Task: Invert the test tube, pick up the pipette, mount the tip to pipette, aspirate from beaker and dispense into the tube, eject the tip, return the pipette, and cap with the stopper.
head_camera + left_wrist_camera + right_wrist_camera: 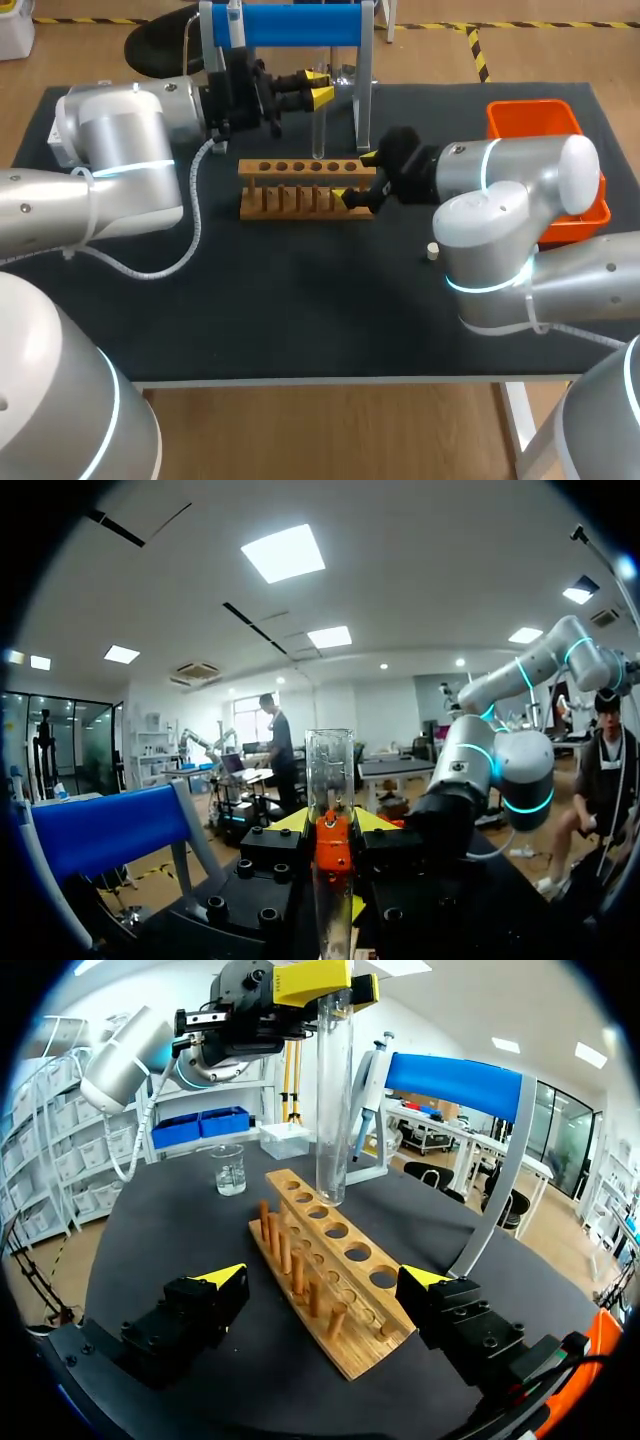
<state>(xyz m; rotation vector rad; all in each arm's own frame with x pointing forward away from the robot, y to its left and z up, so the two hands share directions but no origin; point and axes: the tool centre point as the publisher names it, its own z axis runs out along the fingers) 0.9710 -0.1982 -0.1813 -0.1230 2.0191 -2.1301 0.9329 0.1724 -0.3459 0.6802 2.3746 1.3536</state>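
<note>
- Our left gripper (320, 86) is clamped on the upper part of the test tube (319, 135). Its yellow tips press the glass from both sides.
- The test tube hangs upright over the back row of holes in the wooden rack (300, 190). Its lower end is close above a hole, and we cannot tell whether it touches the wood.
- Our right gripper (354, 177) stands spread wide at the rack's right end, with one finger on either side of that end. It holds nothing.
- The pipette (366, 1090) hangs on the blue-barred stand (290, 25) behind the rack.
- The beaker (228, 1170) stands beyond the rack's end farthest from our right gripper, well apart from it.
- The stopper (432, 250) lies on the table to the right of the rack.
- An orange bin (530, 115) sits farther right than the stopper.
</note>
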